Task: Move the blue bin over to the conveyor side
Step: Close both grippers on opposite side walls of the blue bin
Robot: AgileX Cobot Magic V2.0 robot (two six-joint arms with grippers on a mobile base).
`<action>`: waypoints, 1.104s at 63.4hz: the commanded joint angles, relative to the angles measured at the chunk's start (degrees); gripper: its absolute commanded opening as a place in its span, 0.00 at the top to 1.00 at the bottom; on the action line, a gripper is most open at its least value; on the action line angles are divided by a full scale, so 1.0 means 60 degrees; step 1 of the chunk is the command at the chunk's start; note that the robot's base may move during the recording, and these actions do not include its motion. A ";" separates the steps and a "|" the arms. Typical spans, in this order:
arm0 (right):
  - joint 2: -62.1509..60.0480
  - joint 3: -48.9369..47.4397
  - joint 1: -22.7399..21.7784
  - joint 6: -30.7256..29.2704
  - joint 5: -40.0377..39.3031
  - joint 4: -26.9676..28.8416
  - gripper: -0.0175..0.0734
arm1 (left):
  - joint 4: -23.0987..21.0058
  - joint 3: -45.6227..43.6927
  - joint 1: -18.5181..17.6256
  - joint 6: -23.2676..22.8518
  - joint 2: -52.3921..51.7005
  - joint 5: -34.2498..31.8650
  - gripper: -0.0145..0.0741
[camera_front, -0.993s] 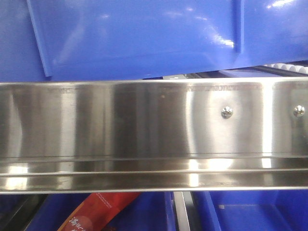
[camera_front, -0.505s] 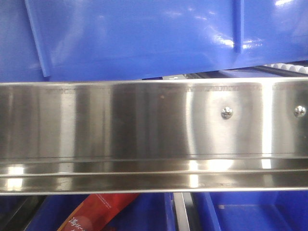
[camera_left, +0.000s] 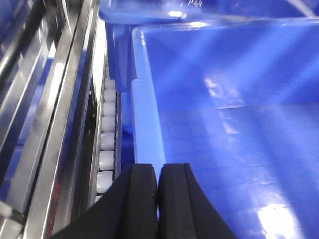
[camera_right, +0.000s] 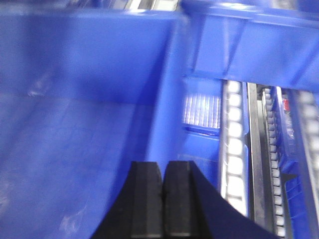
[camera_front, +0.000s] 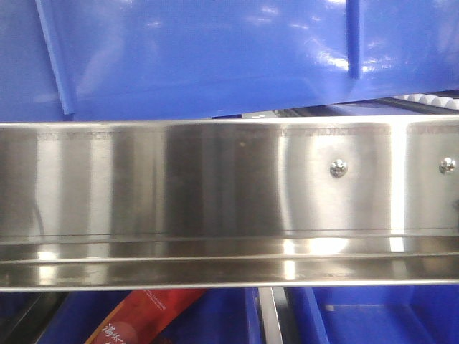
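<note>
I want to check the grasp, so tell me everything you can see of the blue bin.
The blue bin is glossy blue plastic, smooth-walled with slim vertical ribs and a thick rim. What shows of its inside is bare. The left gripper is shut on one side rim, the right gripper on the opposite wall. From the front its base edge slants above the steel rail; white rollers run beside it.

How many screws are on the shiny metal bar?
2. One screw sits right of the middle of the bar; the other is near the right edge. More may be hidden beyond the picture's edges.
</note>
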 commanded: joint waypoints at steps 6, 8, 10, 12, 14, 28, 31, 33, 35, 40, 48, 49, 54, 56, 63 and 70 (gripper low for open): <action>0.0343 -0.0145 0.0077 -0.0070 -0.0102 -0.0224 0.74 | -0.0058 -0.0115 -0.0022 0.0023 0.0048 0.0013 0.84; 0.0391 -0.0145 0.0077 -0.0070 -0.0102 -0.0224 0.66 | -0.0058 -0.0115 -0.0022 0.0023 0.0048 0.0013 0.84; 0.0466 -0.0145 0.0077 -0.0070 -0.0102 -0.0224 0.56 | -0.0058 -0.0115 -0.0022 0.0023 0.0048 0.0013 0.84; 0.0512 -0.0145 0.0077 -0.0070 -0.0102 -0.0224 0.47 | -0.0058 -0.0115 -0.0022 0.0023 0.0048 0.0013 0.84; 0.0588 -0.0145 0.0077 -0.0070 -0.0102 -0.0224 0.40 | -0.0058 -0.0115 -0.0022 0.0023 0.0048 0.0013 0.84; 0.1025 -0.0145 0.0077 -0.0070 -0.0102 -0.0244 0.37 | -0.0058 -0.0115 -0.0022 0.0023 0.0046 0.0185 0.84; 0.1162 -0.0145 0.0077 -0.0053 -0.0102 -0.0269 0.39 | -0.0058 -0.0115 -0.0022 0.0023 0.0046 0.0203 0.84; 0.1217 -0.0145 0.0077 -0.0025 -0.0102 -0.0269 0.40 | -0.0058 -0.0115 -0.0022 0.0023 0.0046 0.0224 0.84; 0.1280 -0.0145 0.0077 0.0000 -0.0102 -0.0269 0.40 | -0.0058 -0.0115 -0.0022 0.0023 0.0046 0.0243 0.84; 0.1344 -0.0145 0.0077 0.0017 -0.0102 -0.0269 0.40 | -0.0058 -0.0115 -0.0022 0.0023 0.0046 0.0266 0.84; 0.1389 -0.0145 0.0077 0.0017 -0.0102 -0.0287 0.40 | -0.0058 -0.0115 -0.0022 0.0023 0.0046 0.0266 0.84; 0.1389 -0.0145 0.0077 0.0038 -0.0102 -0.0285 0.40 | -0.0058 -0.0115 -0.0022 0.0023 0.0046 0.0266 0.84; 0.1389 -0.0145 0.0077 0.0093 -0.0102 -0.0285 0.40 | -0.0058 -0.0115 -0.0022 0.0023 0.0046 0.0266 0.84; 0.1389 -0.0125 0.0077 0.0093 -0.0102 -0.0285 0.40 | -0.0058 -0.0115 -0.0022 0.0023 0.0046 0.0266 0.84; 0.1371 0.0113 0.0077 0.0113 -0.0102 -0.0285 0.40 | -0.0058 -0.0115 -0.0022 0.0023 0.0046 0.0266 0.84; 0.1371 0.0400 0.0077 0.0113 -0.0102 -0.0285 0.40 | -0.0058 -0.0115 -0.0022 0.0023 0.0046 0.0266 0.84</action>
